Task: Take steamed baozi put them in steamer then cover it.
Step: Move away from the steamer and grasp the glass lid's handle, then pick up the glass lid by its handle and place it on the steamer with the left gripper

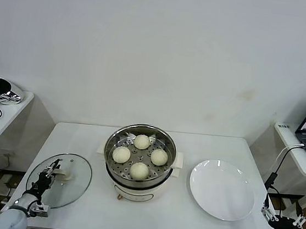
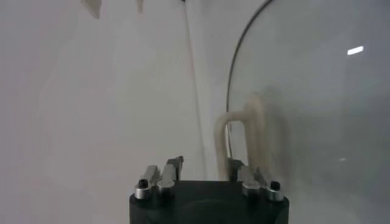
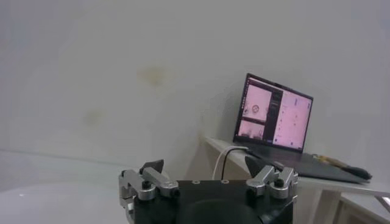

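Four baozi (image 1: 140,156) in steamer (image 1: 141,146); left hand (image 1: 51,170) open at cover (image 1: 73,185) handle; right hand (image 1: 284,220) apart, parked off tabletop (image 1: 193,147).

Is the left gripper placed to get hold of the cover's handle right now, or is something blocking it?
Probably yes. The left gripper is already over the cover at its handle, which stands near the fingers in the wrist view. Nothing lies between them; the steamer stands apart.
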`<state>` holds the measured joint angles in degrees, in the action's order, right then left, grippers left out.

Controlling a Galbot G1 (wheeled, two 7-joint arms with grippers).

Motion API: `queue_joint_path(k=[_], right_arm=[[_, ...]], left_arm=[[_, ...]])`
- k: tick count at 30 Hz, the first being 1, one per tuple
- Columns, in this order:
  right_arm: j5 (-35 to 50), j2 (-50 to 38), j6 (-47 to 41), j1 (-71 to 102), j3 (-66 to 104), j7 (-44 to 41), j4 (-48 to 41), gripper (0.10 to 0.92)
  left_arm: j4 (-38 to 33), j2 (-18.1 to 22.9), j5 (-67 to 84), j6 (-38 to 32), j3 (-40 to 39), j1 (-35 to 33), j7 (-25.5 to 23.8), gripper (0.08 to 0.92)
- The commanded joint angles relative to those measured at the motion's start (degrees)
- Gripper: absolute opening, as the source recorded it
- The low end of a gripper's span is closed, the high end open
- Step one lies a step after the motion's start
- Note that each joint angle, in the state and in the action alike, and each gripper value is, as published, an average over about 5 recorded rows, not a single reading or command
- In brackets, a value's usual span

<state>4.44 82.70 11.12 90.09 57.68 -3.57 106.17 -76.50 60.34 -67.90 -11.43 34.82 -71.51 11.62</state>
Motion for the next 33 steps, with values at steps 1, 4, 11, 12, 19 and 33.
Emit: queue_joint_path(k=[1,4,11,12,19,33], right_arm=[[0.1,-0.2,0.3,-0.1,-0.3,0.0,0.3,0.823],[0.2,-0.5,0.3,-0.2,-0.6,0.0,0.7,0.823],[0.1,-1.0,-0.1,-0.2,-1.5,-0.5,1.6,0.823],[0.1,-1.0,-0.1,-0.2,-1.6,-0.6,1.7,0.823],[-0.1,-1.1,0.2,0.0,-2.7,-0.9,1.6,0.823],[-3.8,2.0,0.7,-0.2,-6.1,-0.8,1.6,0.823]], left_arm=[[-3.2,-0.5,4.9,0.6,0.9,-2.5,1.7,0.3],[-7.4,-0.9,7.0,2.4,1.6,-5.0,2.1,0.214],[-21.0,-2.3,10.7,10.2,5.2,-12.0,1.8,0.141],[-23.4,-2.7,11.2,12.1,6.0,-13.1,1.1,0.141],[-37.2,-6.2,15.3,25.3,10.1,-16.3,-7.0,0.141],[-45.9,-15.2,22.0,40.2,-15.1,0.1,-15.5,0.141]])
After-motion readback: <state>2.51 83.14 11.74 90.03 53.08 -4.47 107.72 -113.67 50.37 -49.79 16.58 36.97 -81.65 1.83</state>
